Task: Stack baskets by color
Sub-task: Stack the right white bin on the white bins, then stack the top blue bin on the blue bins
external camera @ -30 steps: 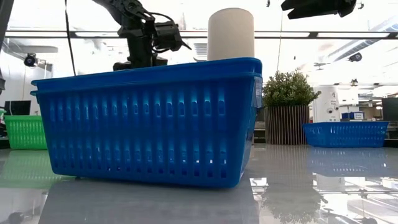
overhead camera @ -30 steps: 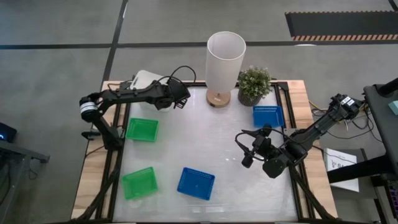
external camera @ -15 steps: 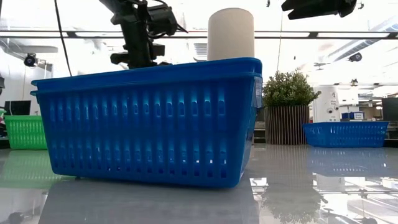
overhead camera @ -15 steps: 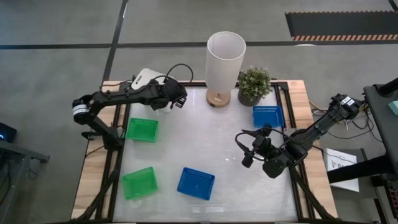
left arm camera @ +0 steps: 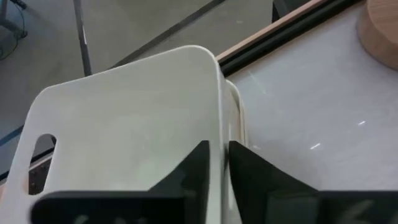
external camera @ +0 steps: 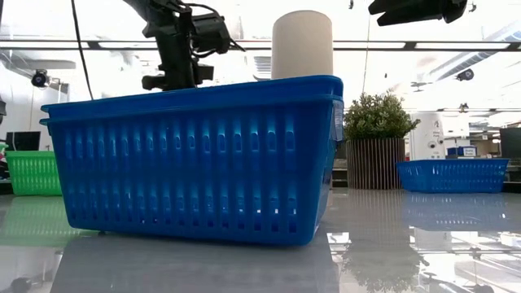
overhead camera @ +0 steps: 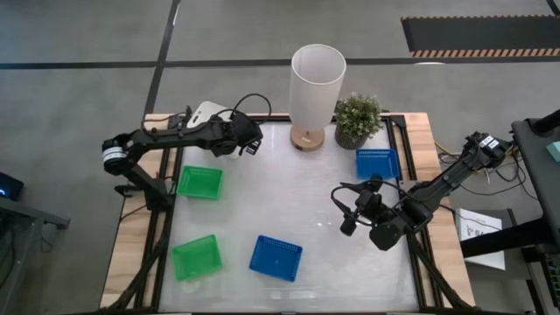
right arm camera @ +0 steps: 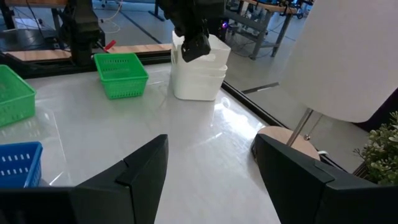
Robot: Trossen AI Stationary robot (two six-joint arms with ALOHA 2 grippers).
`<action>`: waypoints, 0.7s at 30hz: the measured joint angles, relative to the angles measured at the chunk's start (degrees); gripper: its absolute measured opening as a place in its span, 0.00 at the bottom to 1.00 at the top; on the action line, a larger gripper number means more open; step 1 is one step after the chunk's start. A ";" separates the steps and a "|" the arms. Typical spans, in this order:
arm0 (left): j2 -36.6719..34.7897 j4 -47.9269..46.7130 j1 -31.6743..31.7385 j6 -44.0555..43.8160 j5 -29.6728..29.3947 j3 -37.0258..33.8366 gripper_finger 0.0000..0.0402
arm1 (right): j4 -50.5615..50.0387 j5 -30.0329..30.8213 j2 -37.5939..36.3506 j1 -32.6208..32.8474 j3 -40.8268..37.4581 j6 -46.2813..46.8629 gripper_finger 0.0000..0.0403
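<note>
The left gripper sits at the white baskets, its narrowly parted jaws straddling the top basket's wall. The right gripper hovers mid-table, jaws spread wide with nothing between them.

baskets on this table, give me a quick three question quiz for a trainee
1. How many green baskets and blue baskets lie on the table in the high view?
2. True or false: the white stack stands by the plant.
3. Which end effector is at the white stack: A left, B right?

Key: 1. Two green, three blue. 2. False: it sits at the far left corner, across the lamp from the plant. 3. A; its fingers straddle the top white basket's wall, while the right one hangs open over mid table.
</note>
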 joint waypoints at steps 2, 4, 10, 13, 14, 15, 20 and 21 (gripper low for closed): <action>-0.13 0.00 -0.13 0.02 0.04 -0.09 0.16 | 0.00 0.00 0.00 0.00 0.00 0.00 0.58; -0.34 -0.01 -0.44 0.11 0.06 -0.11 0.22 | -0.02 0.00 0.00 0.00 0.00 -0.02 0.58; -1.23 -0.04 -2.92 1.22 0.36 -0.13 0.33 | -0.14 -0.07 0.00 0.01 0.00 -0.03 0.58; -2.39 -0.04 -5.45 1.97 0.37 -0.17 0.35 | -0.33 -0.09 0.00 0.00 0.00 -0.02 0.58; -2.78 -0.04 -6.56 2.03 0.37 -0.17 0.35 | -0.39 -0.27 0.00 0.00 0.00 -0.02 0.58; -3.31 -0.02 -7.74 2.44 0.39 -0.22 0.35 | -0.39 -0.91 0.00 0.00 0.00 -0.02 0.58; -6.16 0.03 -15.61 5.47 0.76 -1.45 0.35 | -0.70 -2.99 0.00 0.00 -0.61 0.29 0.58; -6.65 0.02 -17.37 6.04 1.22 -1.85 0.35 | -0.67 -2.99 0.00 0.00 -0.61 0.54 0.58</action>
